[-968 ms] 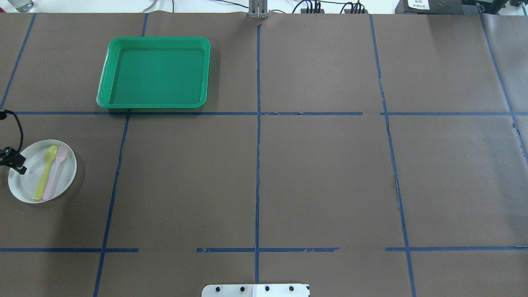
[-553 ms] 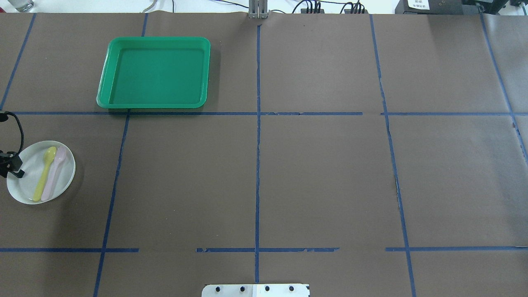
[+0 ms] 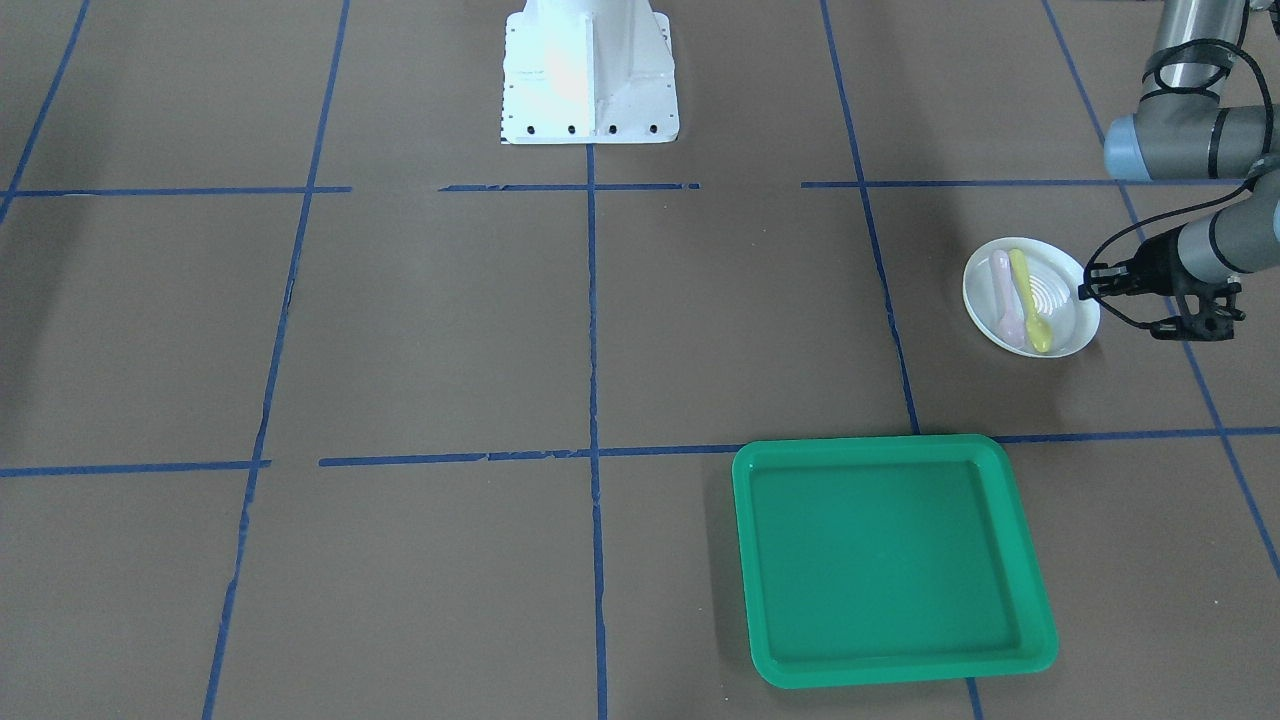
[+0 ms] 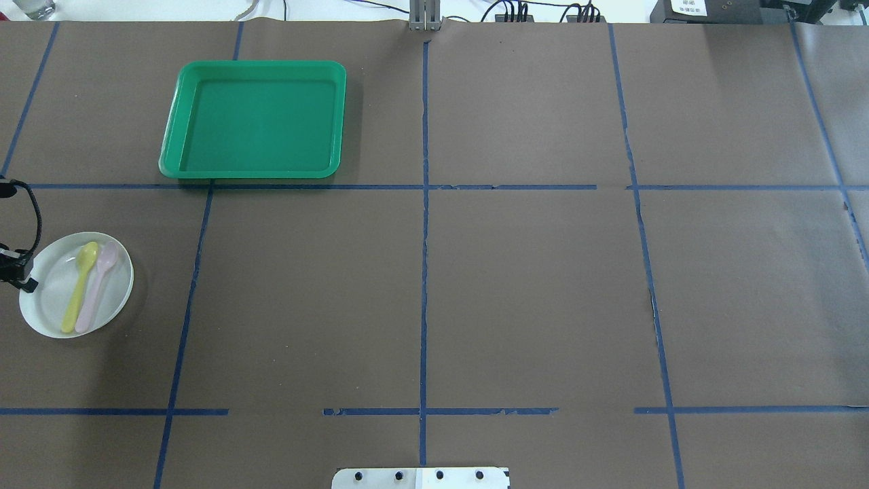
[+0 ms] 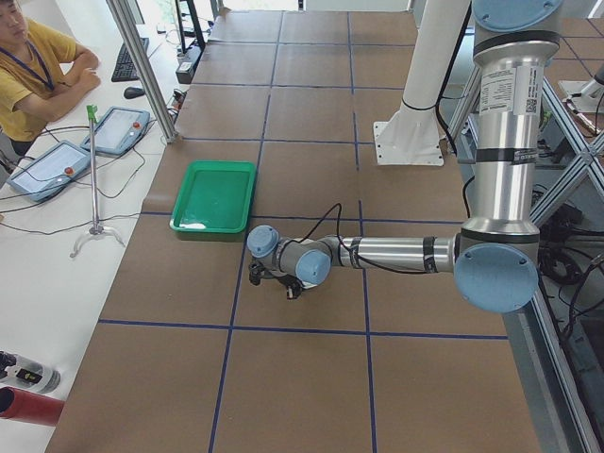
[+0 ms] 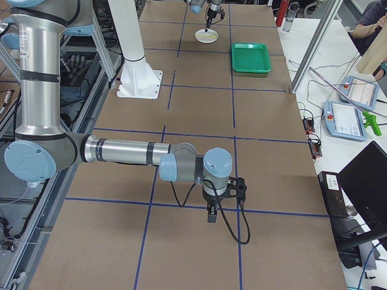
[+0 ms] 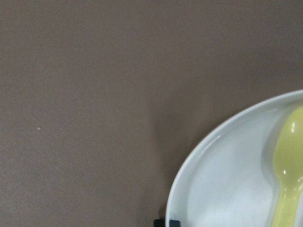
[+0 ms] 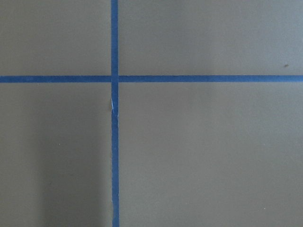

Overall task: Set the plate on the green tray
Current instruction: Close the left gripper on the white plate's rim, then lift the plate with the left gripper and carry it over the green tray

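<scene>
The white plate (image 4: 54, 299) lies at the table's left edge and carries a yellow spoon (image 4: 78, 288) and a pink spoon (image 4: 98, 285). My left gripper (image 4: 27, 282) is shut on the plate's left rim; in the front-facing view it (image 3: 1085, 290) grips the plate (image 3: 1060, 300) from the right. The left wrist view shows the plate's rim (image 7: 199, 156) and the yellow spoon (image 7: 289, 175). The green tray (image 4: 254, 173) stands empty at the far left of the table (image 3: 880, 560). My right gripper (image 6: 211, 214) hovers over bare table far from both; I cannot tell whether it is open or shut.
The robot's white base (image 3: 590, 80) stands at the table's middle near edge. Blue tape lines (image 4: 424, 272) divide the brown table cover. An operator (image 5: 38, 75) sits with tablets beyond the table's far side.
The plate, with the spoons on it, has shifted slightly to the right in the overhead view, held by my left gripper. The tray has not moved.
</scene>
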### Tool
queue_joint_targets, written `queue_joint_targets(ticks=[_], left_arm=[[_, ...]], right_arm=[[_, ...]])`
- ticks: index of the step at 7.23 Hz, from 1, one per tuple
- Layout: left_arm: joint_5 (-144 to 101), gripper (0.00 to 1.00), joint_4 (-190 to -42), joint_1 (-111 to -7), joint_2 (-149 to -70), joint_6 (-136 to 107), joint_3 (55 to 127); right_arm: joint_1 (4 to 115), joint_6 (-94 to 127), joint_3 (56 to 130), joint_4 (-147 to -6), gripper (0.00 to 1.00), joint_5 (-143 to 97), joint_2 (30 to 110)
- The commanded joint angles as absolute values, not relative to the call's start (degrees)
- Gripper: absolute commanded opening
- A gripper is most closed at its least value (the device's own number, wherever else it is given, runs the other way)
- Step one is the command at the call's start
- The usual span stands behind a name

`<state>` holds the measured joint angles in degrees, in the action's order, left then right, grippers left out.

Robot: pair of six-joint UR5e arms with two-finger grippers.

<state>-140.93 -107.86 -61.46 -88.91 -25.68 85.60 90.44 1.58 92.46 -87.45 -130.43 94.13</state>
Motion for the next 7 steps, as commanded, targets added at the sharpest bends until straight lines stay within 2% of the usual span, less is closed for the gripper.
queue_joint_targets(ticks=[1,3,4,6,7], left_arm=[[-146.91,0.00,-106.70,-62.40,-87.81,-25.93,90.24],[-148.45,0.00,-101.98,-69.14,-88.93,-25.93,93.33],[-149.93,0.00,-99.08,-71.00,-91.90,-25.93,93.51],[-150.47,0.00,-94.85,-71.19,-99.62,-28.19,90.81],[-150.47,0.00,-94.92,-71.19,-104.28,-28.47,86.61]], right_arm=[[90.44,1.58,92.46,-87.45,1.00,-130.43,94.13],[90.44,1.58,92.46,-87.45,1.00,-130.43,94.13],[90.44,1.58,92.46,-87.45,1.00,-130.43,94.13],[90.44,1.58,92.46,-87.45,1.00,-130.43,94.13],[90.44,1.58,92.46,-87.45,1.00,-130.43,94.13]])
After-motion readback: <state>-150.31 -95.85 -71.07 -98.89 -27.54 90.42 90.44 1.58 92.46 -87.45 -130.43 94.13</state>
